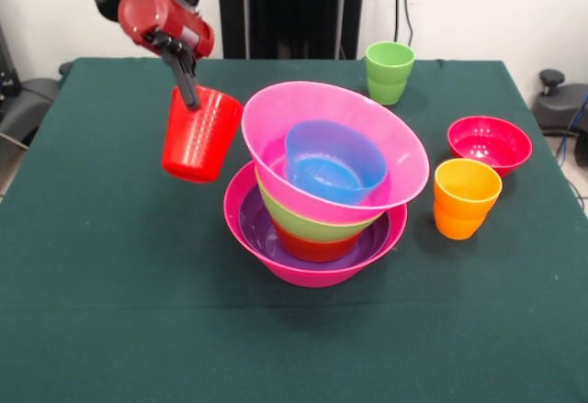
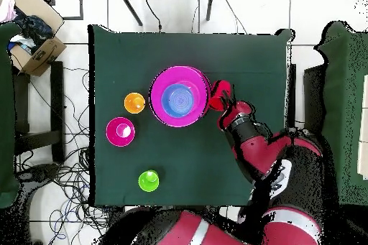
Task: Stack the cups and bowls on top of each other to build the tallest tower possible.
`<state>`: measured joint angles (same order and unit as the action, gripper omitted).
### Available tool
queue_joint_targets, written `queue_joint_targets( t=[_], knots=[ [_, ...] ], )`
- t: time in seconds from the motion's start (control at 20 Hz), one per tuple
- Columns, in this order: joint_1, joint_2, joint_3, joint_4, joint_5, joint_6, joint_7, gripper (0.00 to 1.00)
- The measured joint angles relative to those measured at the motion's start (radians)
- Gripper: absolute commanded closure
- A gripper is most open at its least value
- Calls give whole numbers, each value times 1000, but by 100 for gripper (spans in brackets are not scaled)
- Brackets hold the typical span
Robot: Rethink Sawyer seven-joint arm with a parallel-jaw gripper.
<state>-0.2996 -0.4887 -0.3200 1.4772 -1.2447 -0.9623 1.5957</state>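
We see the tool gripping the red cup by its rim, holding it in the air just beside the tower, on the side away from the orange cup. The cup hangs tilted (one finger inside, as it seems), so it may slip or swing. The upper pink bowl sits crooked on the stack, with the blue bowl inside it; if the cup touches its rim, we think the bowl can slide and the tower can fall onto the desk.
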Motion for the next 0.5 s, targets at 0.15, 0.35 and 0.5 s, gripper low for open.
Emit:
queue_joint_targets(
  t=[0.15,0.35,0.5],
  knots=[
    [24,-17,-24,-5,-1,0,0,100],
    [74,-43,-71,-15,-46,-1,2,100],
    [113,-58,-108,-40,-116,-1,30,100]
  ],
)
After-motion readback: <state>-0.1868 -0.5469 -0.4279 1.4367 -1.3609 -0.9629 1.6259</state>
